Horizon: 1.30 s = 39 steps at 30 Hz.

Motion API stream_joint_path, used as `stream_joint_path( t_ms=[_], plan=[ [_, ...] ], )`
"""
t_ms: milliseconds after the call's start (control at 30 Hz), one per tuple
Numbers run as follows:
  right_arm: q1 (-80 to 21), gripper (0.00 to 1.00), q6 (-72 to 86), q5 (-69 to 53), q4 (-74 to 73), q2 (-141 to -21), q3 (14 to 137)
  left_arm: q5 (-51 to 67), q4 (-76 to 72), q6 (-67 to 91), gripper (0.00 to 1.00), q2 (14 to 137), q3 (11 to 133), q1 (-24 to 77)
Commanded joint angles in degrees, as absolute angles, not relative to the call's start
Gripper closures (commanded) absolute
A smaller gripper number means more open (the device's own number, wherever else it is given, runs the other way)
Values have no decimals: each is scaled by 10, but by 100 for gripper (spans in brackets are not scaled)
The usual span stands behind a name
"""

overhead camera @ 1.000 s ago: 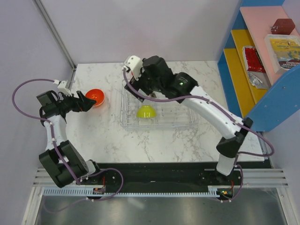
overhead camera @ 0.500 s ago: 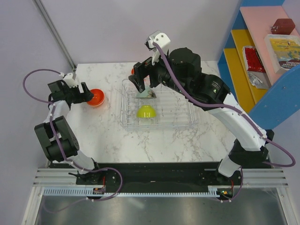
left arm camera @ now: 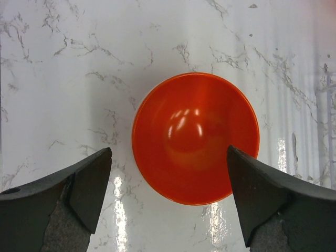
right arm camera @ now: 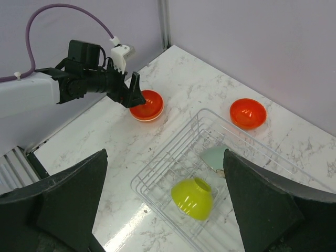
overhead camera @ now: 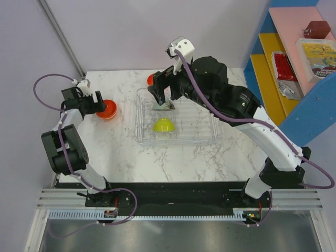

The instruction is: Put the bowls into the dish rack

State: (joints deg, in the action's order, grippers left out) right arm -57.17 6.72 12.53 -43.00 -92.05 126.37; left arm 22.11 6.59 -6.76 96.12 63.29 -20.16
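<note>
**mo_k:** Two grippers, both spread wide and holding nothing; the left gripper (left arm camera: 168,157) slants down toward a glossy orange round bowl (left arm camera: 195,152); that bowl sits upright on the white marble-patterned table (left arm camera: 63,63) and shows between the two dark fingers (left arm camera: 79,189); one fingertip overlaps the bowl's rim in the wrist view, but I can't tell if it actually touches.

**jen_r:** yeah, from overhead that bowl is left of the rack and well apart from it; what about the other arm?

**mo_k:** right gripper (right arm camera: 163,157) hangs high over the far left part of the clear rectangular dish rack with ribbed dividers (right arm camera: 168,163); jaws parted, nothing between them; inside the rack a yellow-green round bowl (right arm camera: 192,198) stands on its edge in the left half, toward the near side; just beyond it, also in the rack, is a pale green flattish piece (right arm camera: 215,156); too small to say what it is.

**jen_r:** and a second orange bowl (right arm camera: 248,113) stands upright on the table just past the rack's far left corner, outside it; so one bowl in, two out; off to the right of the table there's a blue shelf unit with yellow and pink boards (overhead camera: 312,102).
</note>
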Motion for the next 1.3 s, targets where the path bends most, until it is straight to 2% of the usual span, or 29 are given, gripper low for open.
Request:
stream_joint_path(
  t_ms=[0,233,400,633,800,1033,1167,1267],
  plan=[
    [-574,2,61,164,-410,-923,1235,192,42,-90,4,972,654,-202],
    [-574,2,24,219,-381,-914,1186,196,36,-99,15,995,656,-201],
    [-571,2,10,244,-365,-904,1156,205,33,-100,29,1008,657,-200],
    [-558,2,11,240,-359,-899,1147,204,33,-105,40,1014,658,-200],
    [-546,2,17,229,-355,-896,1137,201,34,-107,56,1018,661,-200],
    [-535,2,25,214,-356,-891,1136,195,41,-111,66,1030,671,-198],
    [-531,2,25,212,-356,-889,1136,187,50,-114,84,1035,679,-195],
    [-527,2,29,206,-355,-887,1134,184,54,-114,93,1033,682,-195]
  ],
)
